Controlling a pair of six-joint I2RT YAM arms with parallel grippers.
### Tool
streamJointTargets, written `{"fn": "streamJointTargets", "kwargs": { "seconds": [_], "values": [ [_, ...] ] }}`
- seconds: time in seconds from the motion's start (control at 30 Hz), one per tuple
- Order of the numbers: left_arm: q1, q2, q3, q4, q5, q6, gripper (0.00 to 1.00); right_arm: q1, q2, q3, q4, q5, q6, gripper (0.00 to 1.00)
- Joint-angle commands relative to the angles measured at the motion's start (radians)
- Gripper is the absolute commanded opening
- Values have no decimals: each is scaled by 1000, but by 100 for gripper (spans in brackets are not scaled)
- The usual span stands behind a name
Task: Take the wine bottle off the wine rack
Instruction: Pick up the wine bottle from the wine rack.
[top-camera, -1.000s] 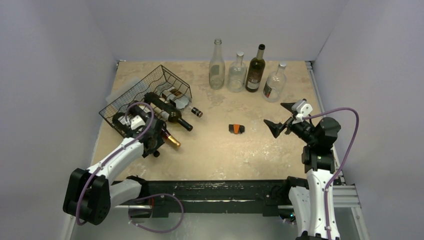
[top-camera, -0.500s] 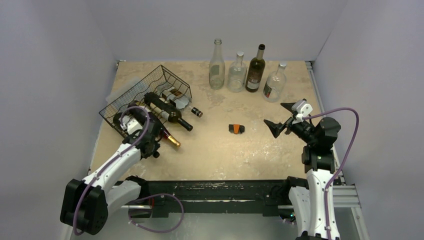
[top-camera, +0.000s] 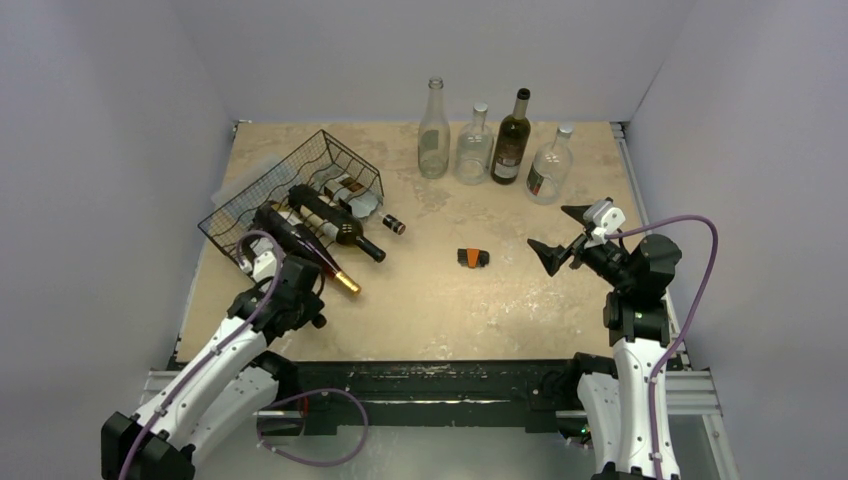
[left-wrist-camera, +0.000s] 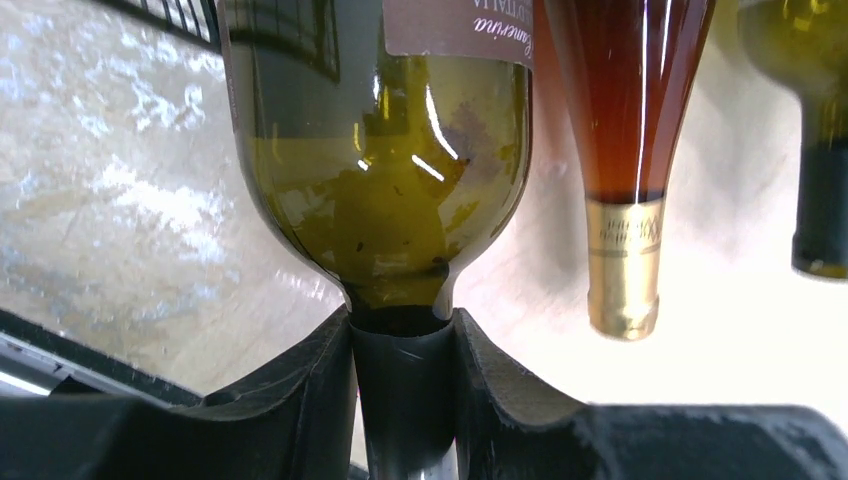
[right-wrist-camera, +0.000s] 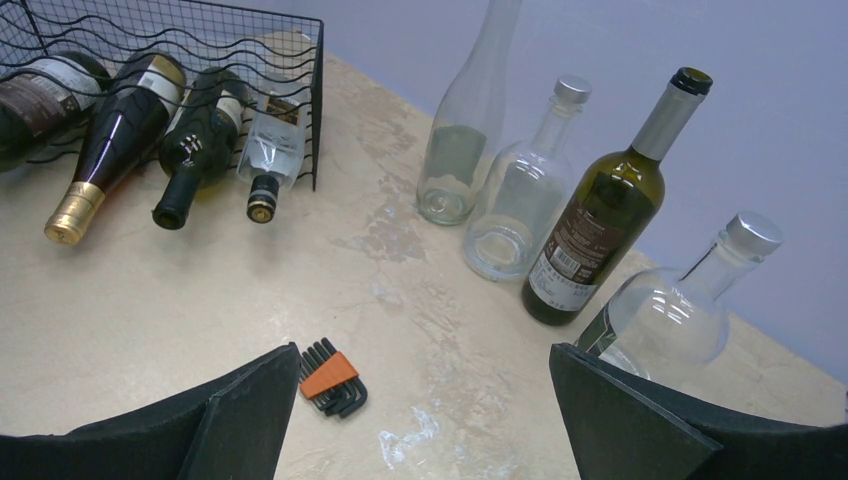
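Olive-green glass: the wine bottle is lying on its side with its body in the near-left end of the wine rack, not yet out, neck poking toward the arms. The left gripper is pinching that neck, fingers clenched on the dark capsule right at the shoulder. The right gripper is hanging spread wide, holding nothing, well apart from the rack.

Risks I am weighing:
- The grip is sitting on a narrow, slick neck while the heavy body is riding far from it, so the bottle may be sagging or twisting in the fingers once it is leaving the wire.
- The body could be snagging on the wavy shelf and dragging the light rack along.
- The gold-foiled bottle is lying just beside and could be getting nudged into a roll.

The bench is showing mottled beige, stone-like and hard, so a drop could be cracking glass. Four standing bottles are lining the back edge. An orange hex-key set is lying mid-bench. Pale lilac walls are closing in on three sides.
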Motion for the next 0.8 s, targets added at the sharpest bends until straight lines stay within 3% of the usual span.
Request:
{"fn": "streamJointTargets", "kwargs": {
  "seconds": [0.0, 0.3, 0.77],
  "values": [
    [-80, -85, 44, -61, 27, -59, 0, -1, -14, 10, 27, -14, 7, 99],
    [-115, -219, 110, -199, 90, -122, 0, 0, -16, 9, 28, -18, 10, 99],
    [-118, -265, 238, -329, 227, -133, 0, 0, -22, 9, 30, -19, 11, 99]
  ]
}}
